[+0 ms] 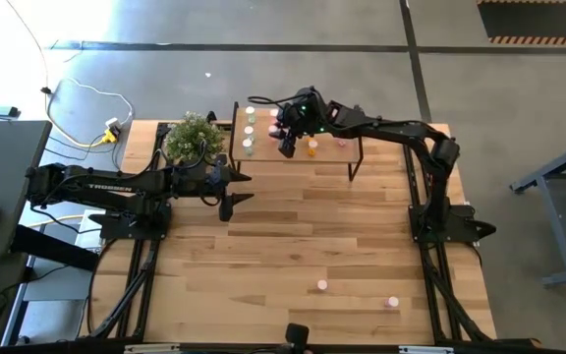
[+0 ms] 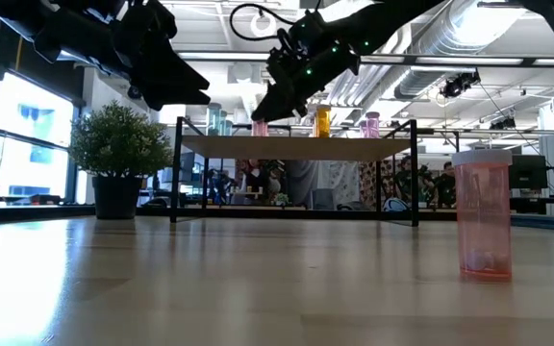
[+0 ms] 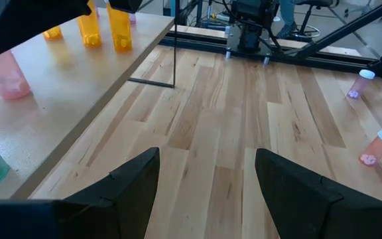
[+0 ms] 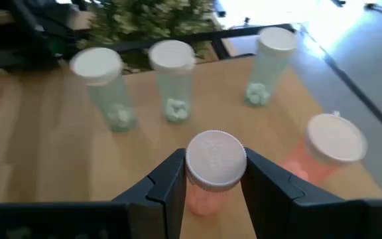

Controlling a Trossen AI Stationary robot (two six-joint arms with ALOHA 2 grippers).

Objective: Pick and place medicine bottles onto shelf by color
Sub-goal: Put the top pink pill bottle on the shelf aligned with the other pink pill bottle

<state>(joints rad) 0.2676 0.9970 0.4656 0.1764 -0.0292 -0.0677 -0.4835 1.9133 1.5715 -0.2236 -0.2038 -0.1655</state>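
The shelf (image 1: pixel 293 157) stands at the table's far side, its light wood top on thin black legs. On it stand three pale green bottles (image 4: pixel 172 79), a pink one (image 4: pixel 330 149), orange ones (image 3: pixel 119 30) and a magenta one (image 2: pixel 371 123). My right gripper (image 4: pixel 214 171) is over the shelf's left part, shut on a pink bottle (image 4: pixel 215 162) with a white cap. My left gripper (image 3: pixel 207 179) hovers open above the table, just in front of the shelf's left end, with nothing between its fingers. My right gripper pinches the pink bottle between its two fingers, on the body just under the cap (image 4: pixel 204 198). The fingers slant down from the table's right side. The bottle is upright, cap up. It stands on the shelf top.
A potted plant (image 1: pixel 193 138) stands left of the shelf, close to my left arm. A pink bottle (image 1: pixel 322 285) and another (image 1: pixel 393 303) stand loose on the table near its front edge. Bare wood lies between them and the shelf.
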